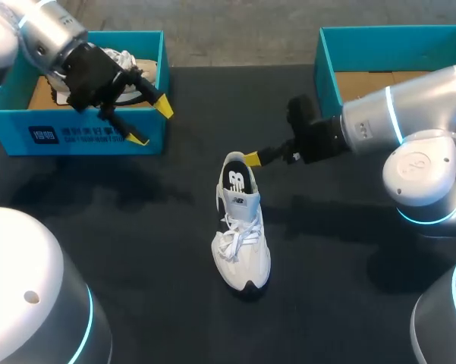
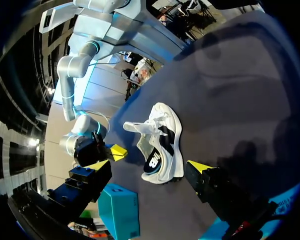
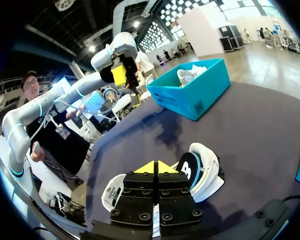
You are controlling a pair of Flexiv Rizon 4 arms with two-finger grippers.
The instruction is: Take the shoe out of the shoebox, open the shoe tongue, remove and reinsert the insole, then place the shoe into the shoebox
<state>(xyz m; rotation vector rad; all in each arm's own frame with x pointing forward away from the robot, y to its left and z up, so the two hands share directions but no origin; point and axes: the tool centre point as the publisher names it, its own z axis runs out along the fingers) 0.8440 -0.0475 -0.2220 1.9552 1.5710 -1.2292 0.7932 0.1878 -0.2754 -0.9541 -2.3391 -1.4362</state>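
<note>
A white shoe [image 1: 241,227] with a black insole stands upright on the black table, toe toward the front edge. My right gripper [image 1: 252,158] is shut, its yellow tips in the air near the heel, nothing held between them. In the right wrist view the shut gripper [image 3: 156,167] hangs just over the shoe [image 3: 202,172]. My left gripper [image 1: 150,121] is open and empty, up in the air in front of the left teal shoebox [image 1: 83,136]. From the left wrist view, that gripper [image 2: 149,166] looks down on the shoe [image 2: 159,142], with my right gripper [image 2: 115,151] beside the heel.
A second white shoe [image 1: 125,61] lies inside the left shoebox [image 3: 189,92]. Another teal box [image 1: 394,53] stands at the back right, behind my right arm. Black tabletop surrounds the shoe on all sides.
</note>
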